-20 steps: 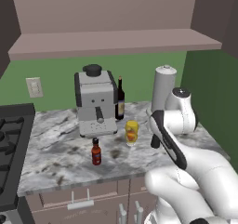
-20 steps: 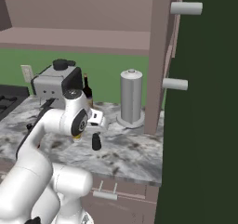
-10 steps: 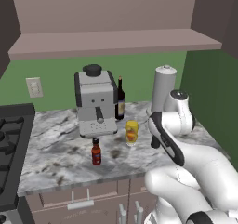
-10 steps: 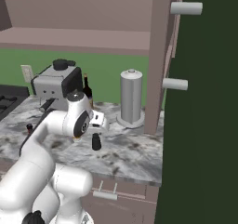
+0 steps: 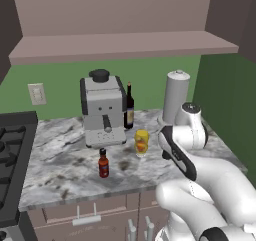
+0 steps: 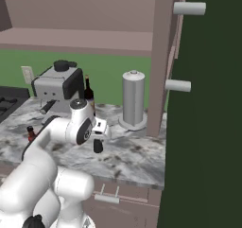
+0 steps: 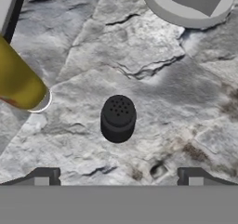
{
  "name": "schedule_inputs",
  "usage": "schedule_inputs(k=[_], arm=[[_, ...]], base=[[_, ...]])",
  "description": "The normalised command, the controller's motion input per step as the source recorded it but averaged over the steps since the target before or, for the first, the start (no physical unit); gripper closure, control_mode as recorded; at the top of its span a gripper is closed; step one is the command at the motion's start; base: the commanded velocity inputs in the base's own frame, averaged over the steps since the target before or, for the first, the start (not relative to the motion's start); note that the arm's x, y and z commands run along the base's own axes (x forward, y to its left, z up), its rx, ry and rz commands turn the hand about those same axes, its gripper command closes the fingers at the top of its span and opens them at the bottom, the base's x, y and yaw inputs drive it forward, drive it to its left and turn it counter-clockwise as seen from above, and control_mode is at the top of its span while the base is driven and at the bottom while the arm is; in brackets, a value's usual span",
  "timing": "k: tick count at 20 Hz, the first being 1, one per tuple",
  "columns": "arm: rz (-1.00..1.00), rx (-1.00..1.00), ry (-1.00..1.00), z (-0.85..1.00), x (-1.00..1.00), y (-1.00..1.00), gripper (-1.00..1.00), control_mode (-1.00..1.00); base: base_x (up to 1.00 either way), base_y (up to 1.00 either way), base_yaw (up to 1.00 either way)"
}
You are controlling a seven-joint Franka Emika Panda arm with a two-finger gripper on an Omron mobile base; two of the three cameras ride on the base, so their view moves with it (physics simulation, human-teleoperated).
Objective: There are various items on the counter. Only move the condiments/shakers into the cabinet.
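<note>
base views flank arm, share counter (image 5: 60,160); hand view straight down, close

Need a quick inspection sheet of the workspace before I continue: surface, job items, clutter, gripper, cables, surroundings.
Surface: marbled counter, dry, no spills seen.
Job's things: black shaker upright below the gripper; yellow glass and red sauce bottle standing on the counter; cabinet shelf bare.
Clutter: coffee machine, wine bottle, grey canister.
Grippers: gripper open, above the shaker, holding nothing.
Cables: nothing seen.
Surroundings: stove at left, wall outlet.
</note>
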Motion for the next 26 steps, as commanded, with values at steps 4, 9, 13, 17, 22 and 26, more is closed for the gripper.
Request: schedule_inputs(k=[4,9,13,17,22,26], arm=[[0.0,0.0,0.0,-0.19,0.0,0.0,-1.0,-1.0],[0.0,0.0,0.0,-0.14,0.02,0.0,-1.0,-1.0],[0.0,0.0,-0.01,-0.15,0.08,0.0,-1.0,-1.0],[0.0,0.0,-0.02,-0.17,0.12,0.0,-1.0,-1.0],[0.0,0.0,-0.01,-0.21,0.18,0.0,-1.0,-1.0],[0.0,0.0,0.0,-0.25,0.1,0.05,-1.0,-1.0]], base=[[0.0,0.0,0.0],[0.0,0.0,0.0],[0.0,0.0,0.0],[0.0,0.0,0.0],[0.0,0.0,0.0],[0.0,0.0,0.0]])
